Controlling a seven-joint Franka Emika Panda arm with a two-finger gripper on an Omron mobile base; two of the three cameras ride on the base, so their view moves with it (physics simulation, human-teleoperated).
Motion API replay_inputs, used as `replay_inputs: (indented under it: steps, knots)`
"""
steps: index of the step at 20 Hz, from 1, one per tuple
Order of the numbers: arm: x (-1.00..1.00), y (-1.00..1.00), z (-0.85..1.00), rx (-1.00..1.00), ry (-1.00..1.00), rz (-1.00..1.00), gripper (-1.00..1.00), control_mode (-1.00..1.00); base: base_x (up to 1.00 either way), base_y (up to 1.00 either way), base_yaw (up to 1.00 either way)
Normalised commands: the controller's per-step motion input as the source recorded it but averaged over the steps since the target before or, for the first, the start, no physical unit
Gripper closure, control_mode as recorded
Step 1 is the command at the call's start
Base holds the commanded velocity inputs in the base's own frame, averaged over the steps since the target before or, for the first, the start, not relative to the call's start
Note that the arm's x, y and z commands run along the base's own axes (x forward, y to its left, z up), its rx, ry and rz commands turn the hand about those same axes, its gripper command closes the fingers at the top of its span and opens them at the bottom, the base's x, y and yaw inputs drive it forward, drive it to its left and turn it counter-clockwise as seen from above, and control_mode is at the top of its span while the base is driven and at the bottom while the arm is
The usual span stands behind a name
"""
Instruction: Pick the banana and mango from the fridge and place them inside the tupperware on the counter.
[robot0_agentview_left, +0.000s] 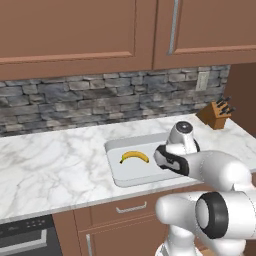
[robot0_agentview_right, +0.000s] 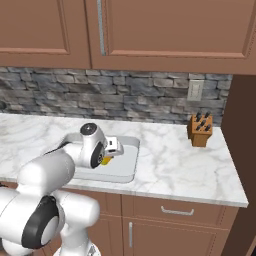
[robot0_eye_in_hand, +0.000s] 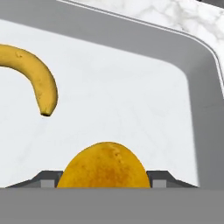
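One rounded orange-yellow mango (robot0_eye_in_hand: 104, 166) sits clasped between the jaws of the white arm's two-finger gripper (robot0_eye_in_hand: 104, 181), poised directly above the floor of the shallow light-grey tupperware tray (robot0_eye_in_hand: 201, 109). The curved yellow banana (robot0_eye_in_hand: 37, 76) already lies inside, well apart, so a straight drop looks unobstructed.

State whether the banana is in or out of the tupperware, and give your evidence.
In. The banana lies flat on the floor of the tupperware, inside its raised rim, in the left base and hand views.
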Motion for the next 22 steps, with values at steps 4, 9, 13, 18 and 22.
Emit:
replay_inputs:
  steps: [4,9,13,18,22]
  knots:
    - [0.39,0.00,-0.13,0.00,0.05,0.00,-1.00,-1.00,0.00,0.00,0.00]
    - [0.41,0.00,0.00,0.00,0.09,0.00,-1.00,-1.00,0.00,0.00,0.00]
    - [0.16,0.00,-0.01,0.00,0.02,0.00,-1.00,-1.00,0.00,0.00,0.00]
    - [-0.24,0.00,0.09,0.00,-0.01,0.00,-1.00,-1.00,0.00,0.00,0.00]
    - [-0.85,-0.01,0.42,0.00,0.00,0.00,-1.00,-1.00,0.00,0.00,0.00]
